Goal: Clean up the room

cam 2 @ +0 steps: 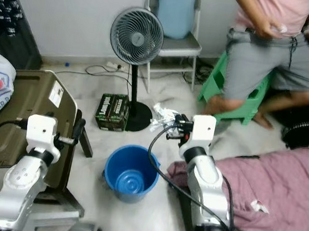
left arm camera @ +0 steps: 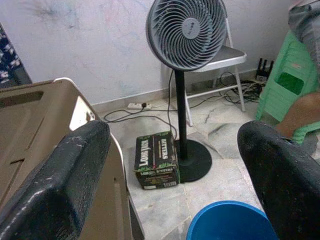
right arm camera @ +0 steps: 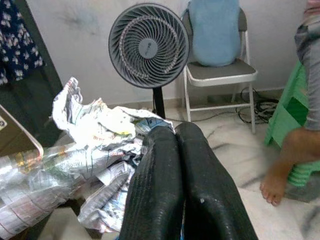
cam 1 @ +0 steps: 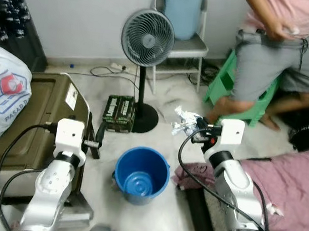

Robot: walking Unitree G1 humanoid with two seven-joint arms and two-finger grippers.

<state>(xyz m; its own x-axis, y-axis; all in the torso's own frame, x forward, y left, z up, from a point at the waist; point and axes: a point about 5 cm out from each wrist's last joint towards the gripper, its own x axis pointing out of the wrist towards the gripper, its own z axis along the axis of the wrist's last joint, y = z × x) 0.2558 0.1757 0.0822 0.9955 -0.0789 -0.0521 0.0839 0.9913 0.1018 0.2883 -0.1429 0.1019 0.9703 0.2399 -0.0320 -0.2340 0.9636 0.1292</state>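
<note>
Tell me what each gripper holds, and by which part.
The right gripper is shut on a crumpled newspaper, pinching it at one edge, above and beside the blue bucket. The left gripper is open and holds nothing.

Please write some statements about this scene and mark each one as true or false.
1. The right hand is shut on the crumpled newspaper. True.
2. The blue bucket stands on the brown bin. False: it stands on the floor, between the two arms.
3. The left hand is open and holds nothing. True.
4. The standing fan lies flat on the floor. False: it stands upright, near the grey chair.
5. A person is by the green stool. True.
</note>
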